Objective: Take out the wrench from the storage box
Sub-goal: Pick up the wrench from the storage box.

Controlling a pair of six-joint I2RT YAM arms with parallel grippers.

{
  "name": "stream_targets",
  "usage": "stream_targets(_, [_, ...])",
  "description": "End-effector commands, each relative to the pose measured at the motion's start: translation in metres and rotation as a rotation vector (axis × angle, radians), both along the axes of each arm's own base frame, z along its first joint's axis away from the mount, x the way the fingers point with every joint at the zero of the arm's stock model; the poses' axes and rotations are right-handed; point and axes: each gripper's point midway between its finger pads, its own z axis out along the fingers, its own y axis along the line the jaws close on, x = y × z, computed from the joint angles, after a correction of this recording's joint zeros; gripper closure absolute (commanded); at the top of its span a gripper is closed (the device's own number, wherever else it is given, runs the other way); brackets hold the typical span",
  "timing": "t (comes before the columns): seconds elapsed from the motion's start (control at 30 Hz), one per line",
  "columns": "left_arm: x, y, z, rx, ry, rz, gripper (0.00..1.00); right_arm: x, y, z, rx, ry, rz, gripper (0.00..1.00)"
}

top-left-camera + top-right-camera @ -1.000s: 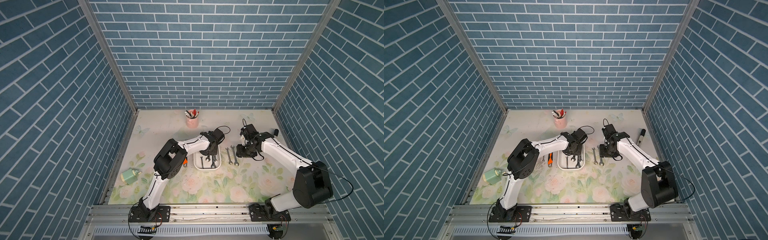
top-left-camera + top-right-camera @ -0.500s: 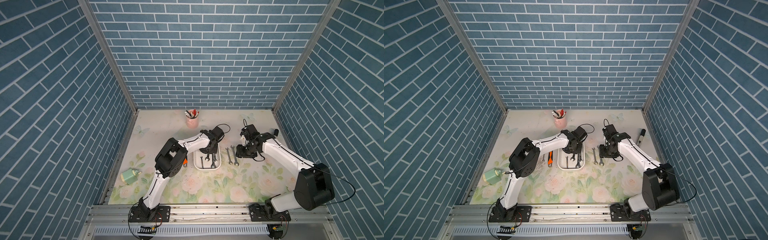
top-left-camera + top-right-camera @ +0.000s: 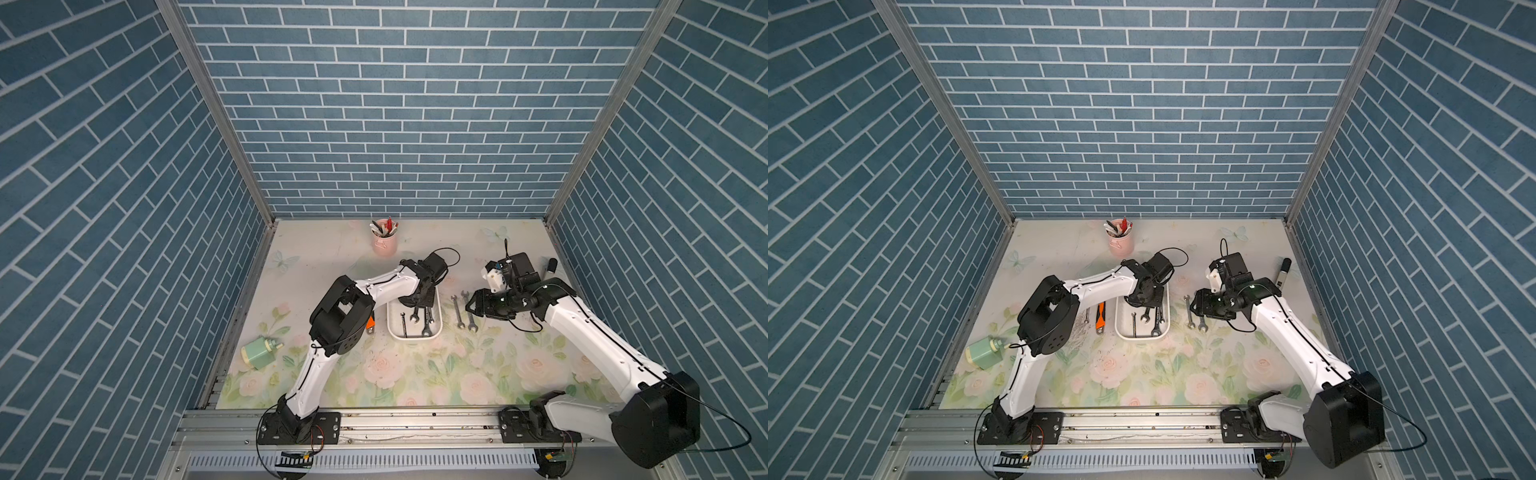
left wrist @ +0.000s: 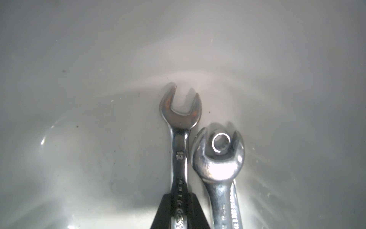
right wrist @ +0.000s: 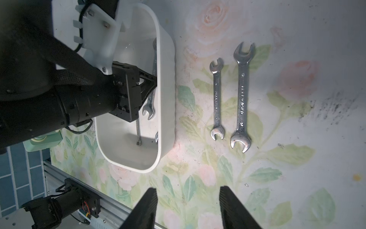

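Observation:
The white storage box sits mid-table with several wrenches inside. My left gripper reaches down into it. In the left wrist view its black fingers are shut on the shaft of a silver open-end wrench. A second, wider wrench lies right beside it on the box floor. My right gripper hovers open and empty over the mat, next to two wrenches lying outside the box.
A pink pen cup stands at the back. A green bottle lies near the left rail. An orange-handled tool and a small wrench lie left of the box. A black marker rests by the right wall.
My left gripper's jaws have closed onto the wrench shaft inside the box. The right arm has moved noticeably, raising its gripper.

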Motion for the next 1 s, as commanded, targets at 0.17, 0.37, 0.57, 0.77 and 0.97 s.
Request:
stream_targets(0.17, [-0.012, 0.017, 0.009, 0.031, 0.024, -0.002, 0.88, 0.009, -0.025, -0.005, -0.128, -0.015, -0.113, 0.46])
stream_targets(0.37, [-0.006, 0.02, 0.023, 0.027, 0.003, 0.011, 0.88, 0.015, -0.029, -0.01, -0.156, -0.019, -0.139, 0.46])
stream_targets(0.57, [0.003, 0.032, 0.045, 0.018, -0.029, 0.037, 0.88, 0.015, -0.034, -0.015, -0.203, -0.006, -0.122, 0.46])
stream_targets(0.77, [0.013, 0.045, 0.072, -0.001, -0.063, 0.061, 0.88, 0.012, -0.032, -0.02, -0.194, 0.005, -0.114, 0.46])
stream_targets(0.97, [0.019, 0.058, 0.102, -0.033, -0.099, 0.081, 0.88, 0.013, -0.031, -0.02, -0.191, 0.005, -0.109, 0.46])
